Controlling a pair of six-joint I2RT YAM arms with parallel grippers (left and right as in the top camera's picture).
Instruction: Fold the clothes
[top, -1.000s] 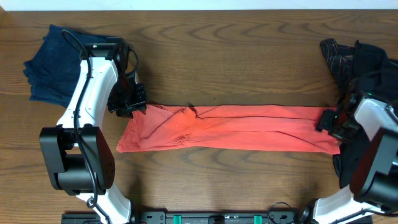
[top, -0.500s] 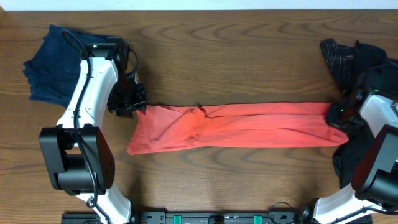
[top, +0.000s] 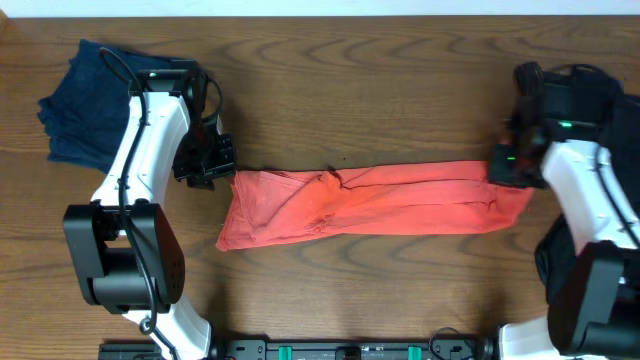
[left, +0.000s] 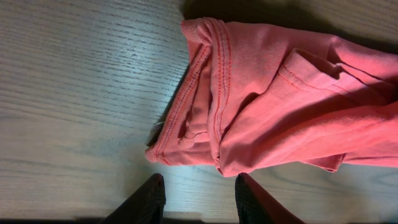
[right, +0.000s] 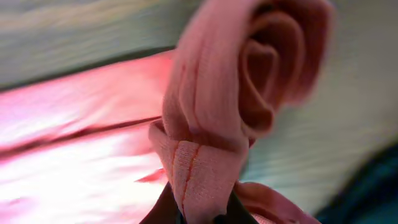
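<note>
While the coral-red T-shirt (top: 370, 200) lies drawn out in a long, narrow band across the middle of the wooden surface (top: 400, 80), the right claw (top: 505, 165) is clamped on its right end. The right wrist view shows this up close, though blurred. A pinched fold of red cloth sits tight between the tips of that claw (right: 199, 214), and above it the fabric curls into a rolled whorl. The rest of the shirt (right: 74, 143) runs off to the left of that picture.

The band is widest at its left end, where the lower corner reaches toward the front edge of the surface. A knot of creases sits along its upper edge, left of centre. No lettering shows on the upturned side.

The left claw (top: 205, 165) sits at the shirt's upper left corner. From the left wrist its two dark fingers (left: 152, 198) stand apart with only bare wood between them. A bunched, stitched hem of the shirt (left: 273, 99) lies just beyond the tips, and nothing is held.

A navy garment (top: 85, 100) lies crumpled at the far left rear of the surface, well apart from the shirt. Black clothes (top: 528, 78) show at the far right rear, partly covered by the right arm and hard to tell from it.
</note>
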